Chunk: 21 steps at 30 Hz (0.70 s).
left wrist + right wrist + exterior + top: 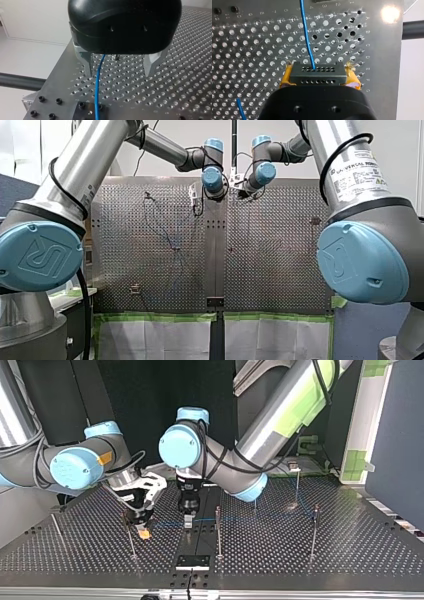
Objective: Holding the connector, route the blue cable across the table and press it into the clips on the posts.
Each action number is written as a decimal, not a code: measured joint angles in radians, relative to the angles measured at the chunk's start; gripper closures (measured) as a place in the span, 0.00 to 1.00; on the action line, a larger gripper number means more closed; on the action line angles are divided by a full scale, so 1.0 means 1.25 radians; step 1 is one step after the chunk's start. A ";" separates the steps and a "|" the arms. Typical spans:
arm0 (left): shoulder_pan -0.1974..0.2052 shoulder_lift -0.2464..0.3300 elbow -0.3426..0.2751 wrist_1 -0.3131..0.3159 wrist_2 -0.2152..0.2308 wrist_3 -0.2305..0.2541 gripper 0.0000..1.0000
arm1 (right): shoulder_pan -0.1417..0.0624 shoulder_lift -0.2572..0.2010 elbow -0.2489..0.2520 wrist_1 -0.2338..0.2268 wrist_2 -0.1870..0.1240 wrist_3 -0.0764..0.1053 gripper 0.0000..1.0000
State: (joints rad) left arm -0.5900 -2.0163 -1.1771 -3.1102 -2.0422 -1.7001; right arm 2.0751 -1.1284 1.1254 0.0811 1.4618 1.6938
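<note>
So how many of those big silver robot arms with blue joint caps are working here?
2: my left arm enters at the top view's right, my right arm at its left; none seems hidden.

Above the far end of the table's centre strip (216, 250), my left arm (95, 155) and my right arm (345, 165) meet; a thin cable (160, 224) runs left of that strip; green tape (155, 317) crosses its near end.

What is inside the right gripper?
The right gripper clamps the connector between yellow pads; the cable leaves its upper holes. The connector's rear is hidden under the gripper body.
</note>
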 joint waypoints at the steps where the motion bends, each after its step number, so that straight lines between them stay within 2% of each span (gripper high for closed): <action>1: 0.001 0.000 0.001 0.002 0.000 0.000 0.00 | 0.000 0.000 0.000 0.000 0.000 0.000 1.00; 12: 0.033 -0.001 0.015 0.028 0.005 -0.001 0.00 | 0.001 0.000 0.000 0.000 -0.001 0.000 1.00; 21: 0.042 -0.023 0.050 0.012 0.019 0.002 0.00 | 0.002 0.000 0.000 0.000 -0.001 0.000 1.00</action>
State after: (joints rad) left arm -0.5378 -2.0447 -1.1146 -3.0952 -2.0180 -1.6980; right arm 2.0773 -1.1285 1.1254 0.0811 1.4605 1.6938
